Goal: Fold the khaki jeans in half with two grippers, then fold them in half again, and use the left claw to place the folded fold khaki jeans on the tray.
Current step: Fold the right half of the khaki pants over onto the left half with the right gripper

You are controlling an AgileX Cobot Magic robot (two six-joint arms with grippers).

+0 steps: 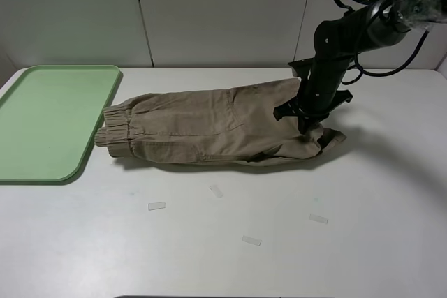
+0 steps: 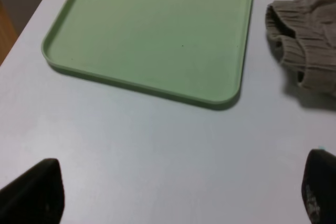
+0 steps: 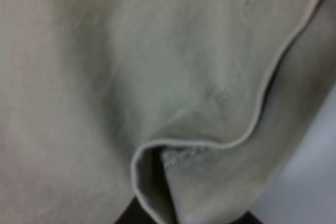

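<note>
Now soft, wrinkled khaki jeans (image 1: 209,127) lie flat on the white table (image 1: 209,263), gathered ribbed cuffs (image 2: 304,51) just beside the smooth, round-cornered pale-green tray (image 1: 42,120). Right gripper (image 1: 306,122) grips their other end. Left gripper (image 2: 178,195) gapes wide.

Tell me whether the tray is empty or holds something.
Empty. The tray shows only bare green surface in the high and left wrist views; the khaki jeans lie beside it on the table.
</note>
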